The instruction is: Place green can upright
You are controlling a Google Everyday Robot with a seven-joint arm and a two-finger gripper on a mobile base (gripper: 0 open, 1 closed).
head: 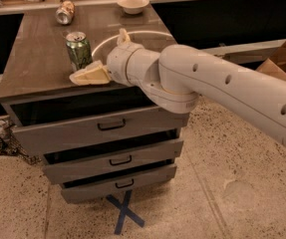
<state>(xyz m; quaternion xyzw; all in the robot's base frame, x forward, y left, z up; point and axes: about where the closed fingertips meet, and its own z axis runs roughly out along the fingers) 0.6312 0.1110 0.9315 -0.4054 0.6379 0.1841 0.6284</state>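
Standing on a speckled, terrazzo-like floor (232, 183) with a blue tape cross (125, 214) stuck down in front: grey cabinet (112, 128) of three drawers, each with a dark bar handle and a dark gap above, topped by a dark brown wood-grain tabletop (33, 68), matt and faintly streaked. Behind it, a pale ledge along the back and dark panels below. Upright on the left half of the tabletop: green can (78, 51), small aluminium cylinder, mottled green and white label, silver top end. Lying on its side at the far left corner: orange-tan can (65, 12), silver end toward the camera. At the far right corner: small pale bowl (133, 4), round and shallow. Thin white hoop (152, 32) flat on the tabletop, partly hidden. Reaching in from the right across the cabinet's right half: thick cream arm (222, 83), smooth jointed shell with small round holes. Gripper (89, 75), tan and wedge-shaped, low at the tabletop's front edge, just in front and to the right of the green can's base; touching or narrowly apart, not to be told; how far open, cannot tell from this side; nothing seen in its hold. Cardboard box (282, 59) at the right edge.
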